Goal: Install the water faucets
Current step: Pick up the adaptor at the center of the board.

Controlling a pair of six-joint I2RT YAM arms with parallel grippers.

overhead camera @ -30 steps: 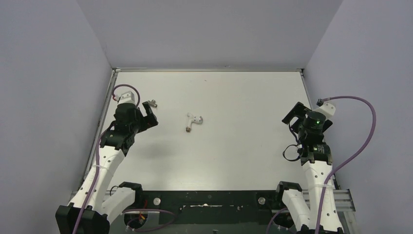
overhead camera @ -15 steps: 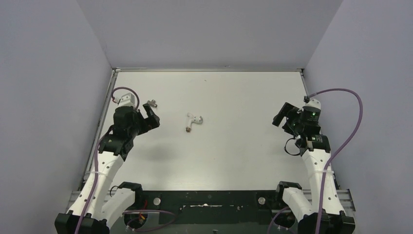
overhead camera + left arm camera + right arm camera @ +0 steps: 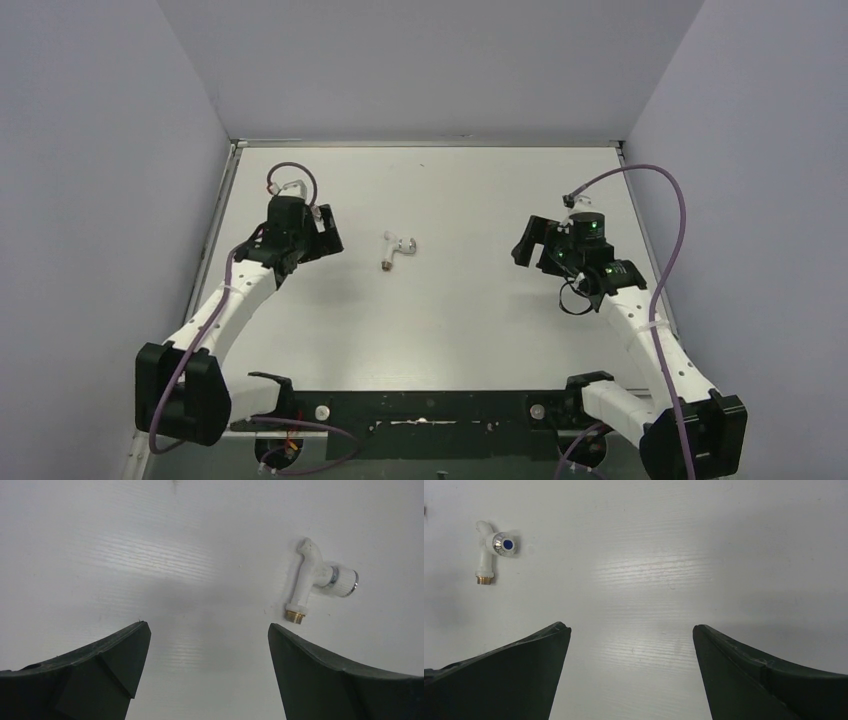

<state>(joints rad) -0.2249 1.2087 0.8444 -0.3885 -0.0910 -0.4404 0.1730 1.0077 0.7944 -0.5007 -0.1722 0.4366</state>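
One of the water faucets (image 3: pixel 396 249) lies on its side on the white table, a white tap body with a chrome knob and a brass threaded end. The left wrist view has the faucet (image 3: pixel 320 580) ahead and to the right of my right fingertip, its brass end (image 3: pixel 295 616) just beyond that tip. In the right wrist view the faucet (image 3: pixel 491 552) lies far off at the upper left, its blue dot showing. My left gripper (image 3: pixel 333 235) hangs open just left of it, empty. My right gripper (image 3: pixel 522 243) is open and empty, well to its right.
The white table (image 3: pixel 450 320) is walled by grey panels at the back and both sides. A black rail (image 3: pixel 420 410) with the arm bases runs along the near edge. Purple cables loop over both wrists.
Both arms have swung inward toward the faucet: the left one forward and right, now covering the spot where a small metal part lay, the right one leftward. Both grippers stayed open.
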